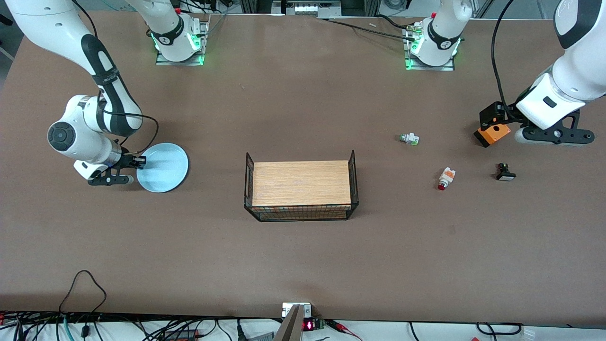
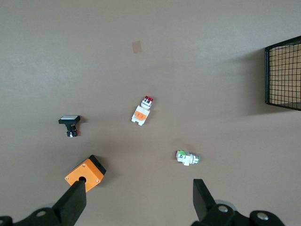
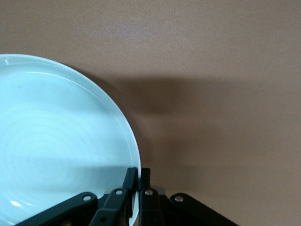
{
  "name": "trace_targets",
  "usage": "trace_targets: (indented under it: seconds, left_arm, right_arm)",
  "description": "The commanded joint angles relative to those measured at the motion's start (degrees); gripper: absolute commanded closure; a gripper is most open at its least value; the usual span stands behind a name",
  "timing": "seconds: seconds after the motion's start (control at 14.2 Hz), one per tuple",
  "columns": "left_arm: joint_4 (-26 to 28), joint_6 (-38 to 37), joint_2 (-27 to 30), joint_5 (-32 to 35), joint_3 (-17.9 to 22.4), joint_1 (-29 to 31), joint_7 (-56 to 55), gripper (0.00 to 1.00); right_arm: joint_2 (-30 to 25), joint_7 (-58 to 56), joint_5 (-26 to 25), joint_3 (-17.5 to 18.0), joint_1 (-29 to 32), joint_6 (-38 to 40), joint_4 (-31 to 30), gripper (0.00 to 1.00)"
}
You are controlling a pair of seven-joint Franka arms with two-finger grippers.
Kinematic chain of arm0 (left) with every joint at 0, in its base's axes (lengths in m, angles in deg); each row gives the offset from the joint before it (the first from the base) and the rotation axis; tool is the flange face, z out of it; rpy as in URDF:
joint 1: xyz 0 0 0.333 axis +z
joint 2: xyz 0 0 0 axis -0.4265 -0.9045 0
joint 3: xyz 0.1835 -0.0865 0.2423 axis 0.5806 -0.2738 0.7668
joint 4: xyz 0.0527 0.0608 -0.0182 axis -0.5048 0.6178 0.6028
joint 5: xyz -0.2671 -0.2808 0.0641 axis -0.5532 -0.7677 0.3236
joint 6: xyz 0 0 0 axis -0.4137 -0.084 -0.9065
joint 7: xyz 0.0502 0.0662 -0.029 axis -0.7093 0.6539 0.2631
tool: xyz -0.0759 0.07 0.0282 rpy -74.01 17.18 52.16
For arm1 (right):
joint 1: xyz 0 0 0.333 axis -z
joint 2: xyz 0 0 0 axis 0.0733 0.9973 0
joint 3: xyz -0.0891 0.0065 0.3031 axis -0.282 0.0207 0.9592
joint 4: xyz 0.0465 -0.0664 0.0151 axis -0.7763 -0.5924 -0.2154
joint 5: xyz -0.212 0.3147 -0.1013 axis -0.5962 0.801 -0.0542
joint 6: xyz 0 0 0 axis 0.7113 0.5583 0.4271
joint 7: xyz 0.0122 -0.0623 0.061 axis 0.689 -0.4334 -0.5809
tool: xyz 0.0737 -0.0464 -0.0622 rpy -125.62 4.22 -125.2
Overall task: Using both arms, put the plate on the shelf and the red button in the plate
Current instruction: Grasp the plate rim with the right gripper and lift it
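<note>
A wire basket (image 1: 301, 189) with a wooden floor sits mid-worktop (image 1: 303, 255). Toward the left arm's end lie the red button (image 1: 445, 178), on its side, and a black button (image 1: 505, 172), with a green button (image 1: 409, 139) farther back. The left claw (image 2: 136, 200) hangs wide open and empty over an orange box (image 1: 492, 134). At the right arm's end, the right claw (image 3: 139, 181) is pinched onto the rim of the plate (image 1: 163, 167), which rests on the worktop.
</note>
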Motion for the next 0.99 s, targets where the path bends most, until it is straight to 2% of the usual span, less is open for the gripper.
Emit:
trace_targets:
  seconds: [0.0, 0.14, 0.42, 0.64, 0.92]
  left_arm:
    - [0.4, -0.4, 0.7, 1.1, 0.4, -0.6, 0.7, 0.0]
    - [0.4, -0.3, 0.7, 1.1, 0.4, -0.6, 0.7, 0.0]
    - [0.4, -0.3, 0.8, 1.1, 0.4, -0.6, 0.7, 0.0]
    - [0.4, -0.4, 0.8, 1.1, 0.4, -0.6, 0.7, 0.0]
    - [0.4, -0.3, 0.8, 1.1, 0.4, -0.5, 0.7, 0.0]
  right_arm:
    - [-3.1, 2.7, 0.5, 0.6, 0.4, 6.3, 0.6, 1.0]
    - [-6.7, 5.4, 1.7, 0.9, 0.4, 13.6, 2.7, 1.0]
    - [-12.4, 10.2, 2.2, 2.9, 0.3, 30.4, 11.6, 1.0]
    - [-15.7, 16.1, 2.7, 6.2, 0.3, 39.0, 18.1, 1.0]
    - [-15.4, 31.2, 10.2, 10.1, -1.3, 49.1, 29.2, 1.0]
